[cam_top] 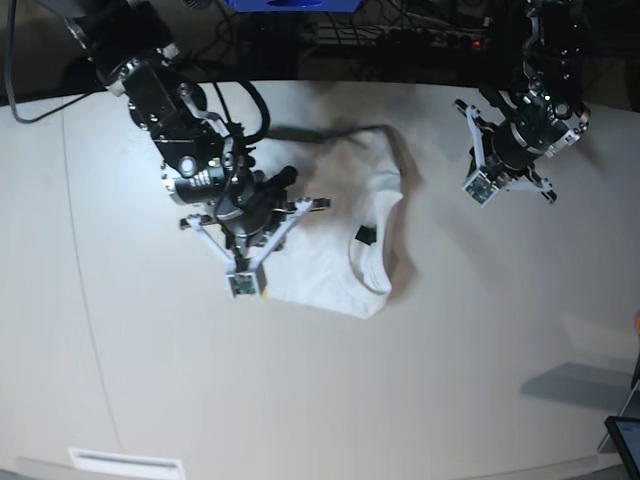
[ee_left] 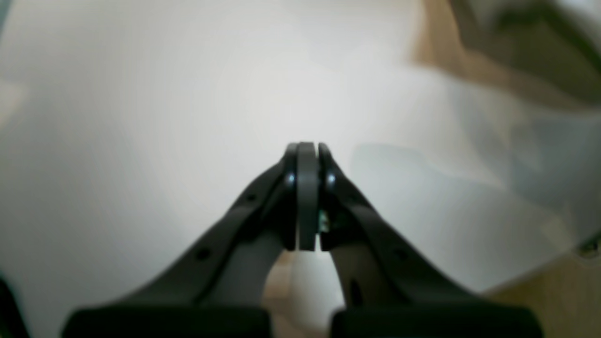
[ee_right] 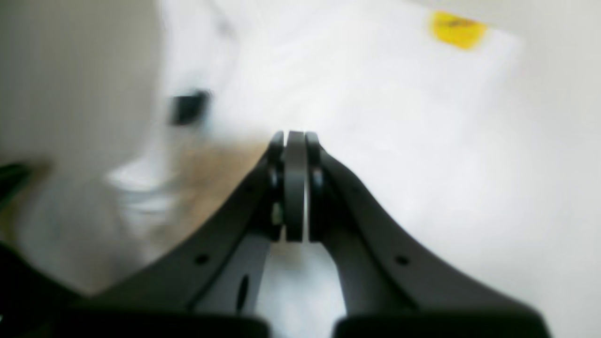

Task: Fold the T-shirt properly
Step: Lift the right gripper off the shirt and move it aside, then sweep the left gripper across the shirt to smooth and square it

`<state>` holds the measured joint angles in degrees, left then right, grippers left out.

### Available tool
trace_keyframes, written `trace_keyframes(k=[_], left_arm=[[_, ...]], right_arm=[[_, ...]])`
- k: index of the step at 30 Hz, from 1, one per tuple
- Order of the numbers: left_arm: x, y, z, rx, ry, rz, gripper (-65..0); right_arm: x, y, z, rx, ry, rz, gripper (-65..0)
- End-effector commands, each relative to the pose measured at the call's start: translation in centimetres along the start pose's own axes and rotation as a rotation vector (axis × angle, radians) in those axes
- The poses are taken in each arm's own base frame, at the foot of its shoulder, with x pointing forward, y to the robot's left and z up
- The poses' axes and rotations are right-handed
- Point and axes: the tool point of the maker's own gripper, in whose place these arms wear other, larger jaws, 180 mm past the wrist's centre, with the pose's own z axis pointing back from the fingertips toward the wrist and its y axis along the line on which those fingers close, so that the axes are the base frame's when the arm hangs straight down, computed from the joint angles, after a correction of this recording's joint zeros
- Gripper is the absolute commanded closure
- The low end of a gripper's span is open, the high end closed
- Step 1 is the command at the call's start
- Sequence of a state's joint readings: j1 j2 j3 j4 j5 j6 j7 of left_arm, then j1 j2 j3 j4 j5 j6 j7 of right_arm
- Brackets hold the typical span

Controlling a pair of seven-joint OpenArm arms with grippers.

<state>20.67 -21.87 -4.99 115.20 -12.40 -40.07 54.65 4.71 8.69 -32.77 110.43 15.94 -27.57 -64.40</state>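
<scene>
The white T-shirt (cam_top: 320,262) lies in a folded heap at the middle of the pale table (cam_top: 300,400), plain side up. Its collar and a black neck label (cam_top: 365,235) face right. My right gripper (cam_top: 243,288) hangs over the shirt's lower left edge. In the right wrist view this gripper (ee_right: 295,137) is shut with nothing visible between its fingers, above blurred white cloth (ee_right: 422,141) with a yellow patch (ee_right: 458,29). My left gripper (cam_top: 478,192) is far right of the shirt over bare table. In its own view it (ee_left: 307,148) is shut and empty.
Dark cables and equipment (cam_top: 400,35) run along the table's back edge. A dark cable or shadow (cam_top: 330,132) lies just behind the shirt. The corner of a screen (cam_top: 625,440) shows at the lower right, and a white strip (cam_top: 125,463) sits at the front left edge.
</scene>
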Motion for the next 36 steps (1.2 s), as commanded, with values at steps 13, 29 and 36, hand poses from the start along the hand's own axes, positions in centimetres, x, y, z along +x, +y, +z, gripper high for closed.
trace_keyframes(k=[13,29,36], left_arm=[[10.3,-5.0,3.5,-0.276,-0.566,0.282,0.0],[13.4,-9.4,-2.2,-0.327,-0.455,0.146,0.0],[8.8,-9.7,-5.6,-0.315,-0.283,0.144,0.0]], right_arm=[[-2.7,-8.1,-1.7,-0.195,-0.021,-0.074,-0.4],[-4.7,-13.6,-0.7,-0.327,-0.082,-0.136,-0.4],[-3.6,-17.2,2.3,-0.402,-0.148,-0.181,-0.4]])
